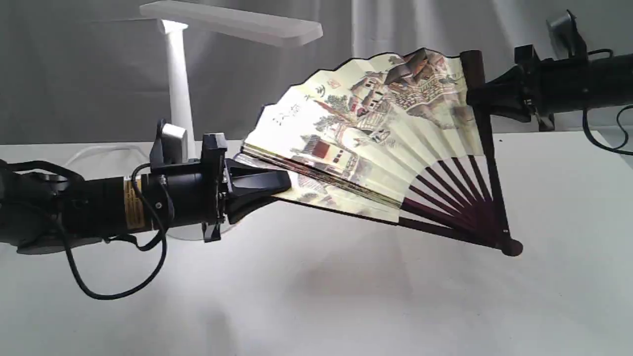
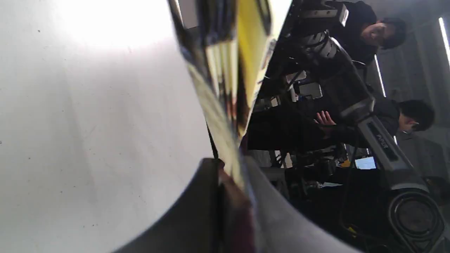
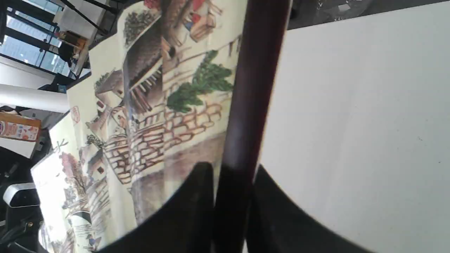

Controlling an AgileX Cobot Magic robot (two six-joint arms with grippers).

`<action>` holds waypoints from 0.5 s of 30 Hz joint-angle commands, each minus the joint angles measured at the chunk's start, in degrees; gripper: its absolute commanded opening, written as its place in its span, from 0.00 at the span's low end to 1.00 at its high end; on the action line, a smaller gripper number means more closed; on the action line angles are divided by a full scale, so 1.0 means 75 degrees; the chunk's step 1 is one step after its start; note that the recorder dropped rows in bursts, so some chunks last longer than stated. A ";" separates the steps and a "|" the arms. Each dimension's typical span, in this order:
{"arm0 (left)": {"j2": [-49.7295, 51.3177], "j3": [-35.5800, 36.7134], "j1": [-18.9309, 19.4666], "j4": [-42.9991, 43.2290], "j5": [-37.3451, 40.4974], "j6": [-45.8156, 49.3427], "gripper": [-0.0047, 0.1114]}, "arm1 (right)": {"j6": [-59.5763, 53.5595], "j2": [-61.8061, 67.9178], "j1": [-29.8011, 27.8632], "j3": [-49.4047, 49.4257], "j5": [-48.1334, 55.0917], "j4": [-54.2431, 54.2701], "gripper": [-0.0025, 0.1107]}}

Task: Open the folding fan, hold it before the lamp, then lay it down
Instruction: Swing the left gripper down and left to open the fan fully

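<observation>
The folding fan point(image 1: 376, 133) hangs partly spread above the white table, its painted cream paper facing the exterior camera and its maroon ribs meeting at a pivot low on the right. My left gripper point(image 1: 277, 183) is shut on the fan's lower guard with the unspread folds; in the left wrist view those folds point(image 2: 228, 105) run out from between the fingers. My right gripper point(image 1: 477, 96) is shut on the upper guard near its top, seen close as a dark maroon stick point(image 3: 246, 105). The white lamp point(image 1: 180, 94) stands lit at the back left, behind the fan's left end.
The white table point(image 1: 316, 296) stretches wide below the fan. A grey curtain closes the back. A black cable point(image 1: 118, 282) loops down from the left arm above the table. People and equipment show beyond the table in the left wrist view.
</observation>
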 commanded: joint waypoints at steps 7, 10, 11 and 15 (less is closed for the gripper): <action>-0.0653 0.0702 -0.0013 0.0557 -0.0425 0.0270 0.04 | -0.0294 -0.0020 -0.0114 0.0001 -0.0459 -0.0040 0.02; -0.0790 0.0907 -0.0013 0.0557 -0.0425 0.0333 0.04 | -0.0294 -0.0020 -0.0114 0.0001 -0.0459 -0.0040 0.02; -0.0845 0.0990 -0.0013 0.0557 -0.0425 0.0351 0.04 | -0.0294 -0.0020 -0.0114 0.0001 -0.0477 -0.0040 0.02; -0.1004 0.1295 -0.0013 0.0557 -0.0425 0.0537 0.04 | -0.0294 -0.0020 -0.0114 0.0001 -0.0534 -0.0040 0.02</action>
